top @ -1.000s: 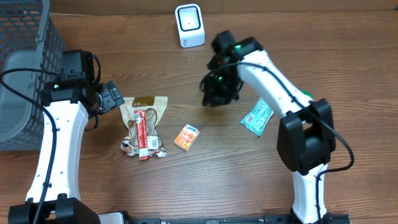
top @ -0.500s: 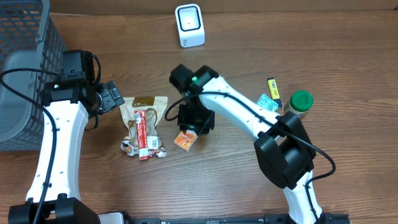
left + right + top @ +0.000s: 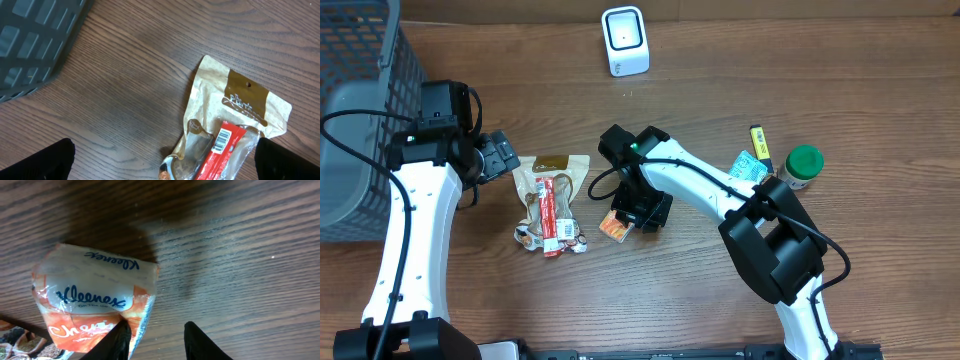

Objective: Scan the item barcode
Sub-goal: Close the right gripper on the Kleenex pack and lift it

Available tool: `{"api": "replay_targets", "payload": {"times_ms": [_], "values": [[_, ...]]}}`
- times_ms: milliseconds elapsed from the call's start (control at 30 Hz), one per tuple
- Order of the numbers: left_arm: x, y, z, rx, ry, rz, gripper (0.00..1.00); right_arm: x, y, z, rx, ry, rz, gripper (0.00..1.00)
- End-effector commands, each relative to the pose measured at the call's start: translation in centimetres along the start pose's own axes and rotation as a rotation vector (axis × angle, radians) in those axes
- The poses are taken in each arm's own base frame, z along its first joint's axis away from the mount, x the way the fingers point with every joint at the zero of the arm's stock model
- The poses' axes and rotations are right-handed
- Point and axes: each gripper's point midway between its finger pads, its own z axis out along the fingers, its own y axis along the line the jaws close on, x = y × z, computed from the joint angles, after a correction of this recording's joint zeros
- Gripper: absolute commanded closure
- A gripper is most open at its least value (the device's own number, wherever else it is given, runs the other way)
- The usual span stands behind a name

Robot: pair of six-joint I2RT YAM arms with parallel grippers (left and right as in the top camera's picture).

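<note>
**Right tool** [image 3: 160, 341]: narrow opening, nothing clamped. One finger [image 3: 120, 336] overlaps the lower corner of the tissue pack [image 3: 95, 300]; the other stands over bare counter [image 3: 240, 240].

**Step in hand, as judged:** taking up the pack.

**Recommendation:**
- Shift sideways until both fingers straddle the pack's short side.
- Go low and close gently (a soft film wrap pinched by one corner is likely to crumple or slip).
- No barcode shows on the upper face, so the pack probably needs turning before it is presented.

**Pack:** soft and pillow-shaped, with a pale top carrying blue lettering and an orange band below. It lies flat near the counter's middle, close to the snack pouch [image 3: 552, 195].

**Left tool** [image 3: 502, 156]: wide and empty, at the pouch's outer edge.

**Scanner** [image 3: 624, 40]: upright at the far edge, well apart from the pack.
</note>
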Motion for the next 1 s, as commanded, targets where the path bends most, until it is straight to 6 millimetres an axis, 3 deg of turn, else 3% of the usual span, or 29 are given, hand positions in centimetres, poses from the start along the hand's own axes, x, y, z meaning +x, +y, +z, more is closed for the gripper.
{"api": "replay_targets", "payload": {"times_ms": [0, 233, 467, 567, 767, 967], "values": [[0.0, 0.0, 0.2, -0.010, 0.000, 0.009, 0.00, -0.6, -0.2, 0.0, -0.003, -0.009, 0.024, 0.64], [0.0, 0.0, 0.2, -0.009, 0.001, 0.009, 0.00, -2.8, 1.2, -0.4, -0.073, -0.079, -0.139, 0.68], [0.0, 0.0, 0.2, -0.010, 0.001, 0.009, 0.00, -5.5, 0.3, -0.8, 0.006, -0.223, -0.198, 0.69], [0.0, 0.0, 0.2, -0.010, 0.001, 0.009, 0.00, -6.0, 0.7, -2.1, -0.007, -0.239, -0.238, 0.63], [0.0, 0.0, 0.2, -0.010, 0.001, 0.009, 0.00, -7.6, 2.7, -7.2, -0.072, -0.303, -0.282, 0.62], [0.0, 0.0, 0.2, -0.010, 0.001, 0.009, 0.00, -6.9, 2.2, -6.6, -0.073, -0.256, -0.192, 0.62]]}}
